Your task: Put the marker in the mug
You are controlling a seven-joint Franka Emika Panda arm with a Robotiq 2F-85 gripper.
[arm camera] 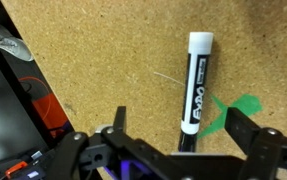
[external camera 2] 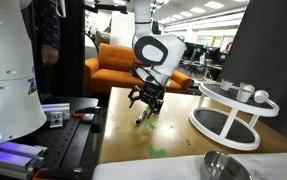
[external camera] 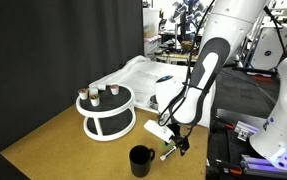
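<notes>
Black curtain (external camera: 53,40) behind a particleboard table (external camera: 43,140), orange sofa (external camera 2: 111,62), bright open-plan lab beyond.

You have even overhead light in both exterior views; both are small and soft. Black curtain (external camera: 43,50) shows no detail. Wrist view: surface (arm camera: 103,60) bright, grain sharp; tool (arm camera: 178,135) dark, slightly blurred at bottom edge.

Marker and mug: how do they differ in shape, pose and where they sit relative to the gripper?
The marker is a thin stick lying flat; the mug is a squat cylinder standing upright. The marker shows a white end and dark barrel; the mug is black all over. The marker lies between the open gripper's fingers; the mug stands apart, untouched. Both rest on the same brown table.
</notes>
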